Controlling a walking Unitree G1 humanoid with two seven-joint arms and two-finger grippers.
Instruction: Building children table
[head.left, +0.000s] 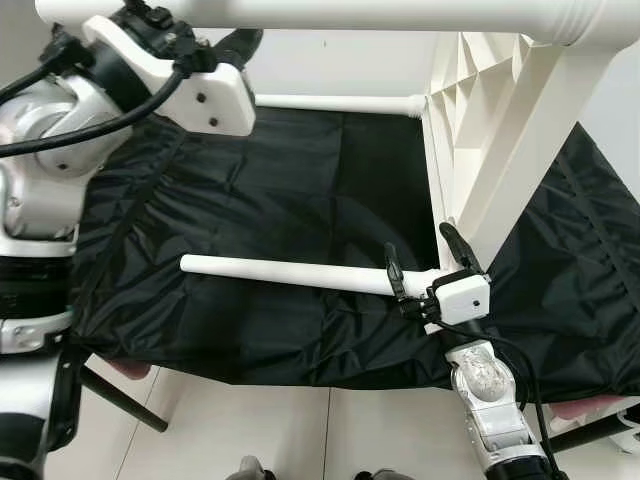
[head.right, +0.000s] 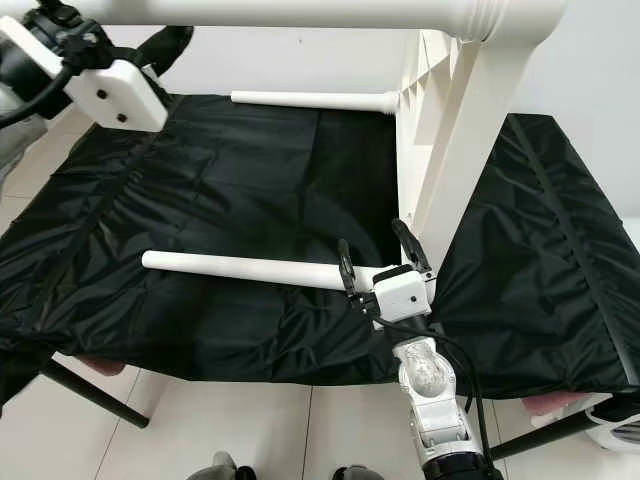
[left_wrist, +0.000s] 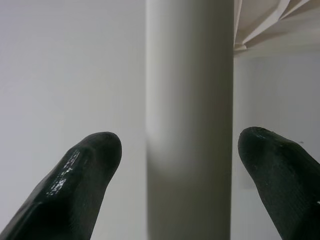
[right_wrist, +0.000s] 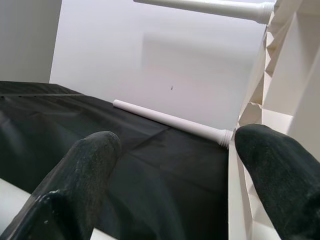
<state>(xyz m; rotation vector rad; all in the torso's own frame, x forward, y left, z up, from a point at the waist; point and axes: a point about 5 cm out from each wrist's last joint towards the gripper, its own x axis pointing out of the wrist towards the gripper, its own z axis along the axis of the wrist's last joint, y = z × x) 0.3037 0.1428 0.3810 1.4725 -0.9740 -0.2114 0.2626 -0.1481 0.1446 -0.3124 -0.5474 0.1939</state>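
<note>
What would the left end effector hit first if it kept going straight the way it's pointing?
Most likely the white table leg: it stands dead ahead between the open fingers of the left end effector, though its depth is unclear.

A plain indoor room, most likely in a home, though little marks its kind; the floor (head.left: 270, 420) is laid with large pale tiles with thin dark joints; the wall (head.right: 300, 65) behind is bare and white, with one small dark speck; a black wrinkled cloth (head.left: 270, 190) is stretched over a low frame with dark metal legs (head.left: 120, 398) that splay onto the tiles, serving as a work surface; on it stands a white plastic children's table (head.right: 450, 140) tipped on its side, its ribbed underside showing and white round legs (head.right: 240, 268) sticking out sideways; a white object (head.right: 615, 430) sits on the floor at the right edge.
</note>
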